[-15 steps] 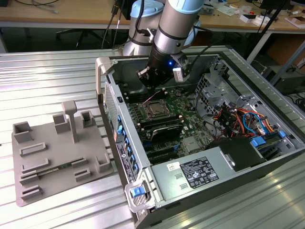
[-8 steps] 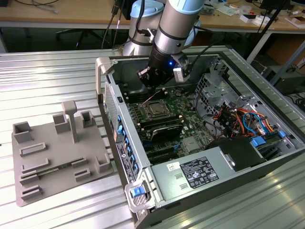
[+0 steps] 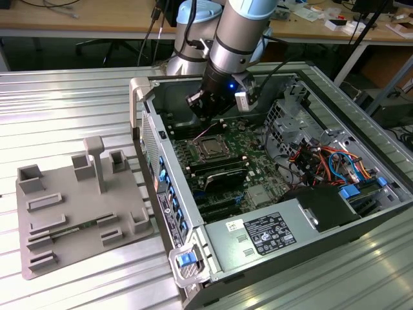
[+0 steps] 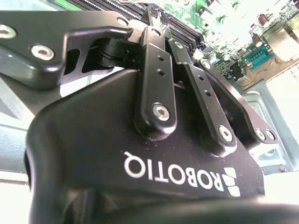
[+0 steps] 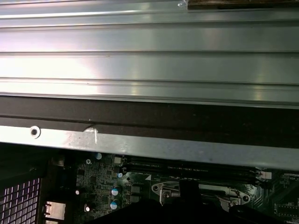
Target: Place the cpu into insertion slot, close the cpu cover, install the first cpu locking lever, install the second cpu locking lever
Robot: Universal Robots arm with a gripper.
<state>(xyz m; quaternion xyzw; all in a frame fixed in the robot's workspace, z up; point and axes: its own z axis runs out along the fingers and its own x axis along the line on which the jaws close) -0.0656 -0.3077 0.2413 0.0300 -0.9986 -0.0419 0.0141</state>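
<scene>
In the exterior view my gripper [image 3: 201, 108] hangs inside the open computer case, low over the green motherboard [image 3: 248, 139] and just behind the insertion slot [image 3: 210, 148]. The cpu cover [image 3: 199, 141] lies flat on the slot as a silvery frame. A grey square in its cut-out looks like the cpu [image 3: 211, 148]. A thin locking lever runs up from the slot's corner toward the gripper. In the second wrist view the two black fingers [image 4: 154, 70] run together to their tips, so the gripper [image 4: 156, 17] looks shut with nothing seen between them. The first wrist view catches part of the slot's silvery metal rim [image 5: 164, 189].
A grey fixture plate [image 3: 77, 206] with upright holders lies on the ribbed metal table at the exterior view's left. Inside the case are black memory slots [image 3: 222, 175], the power supply [image 3: 261, 234], a bundle of coloured cables [image 3: 322, 161] and a drive cage [image 3: 290, 113]. The case walls [image 3: 164, 187] stand around the board.
</scene>
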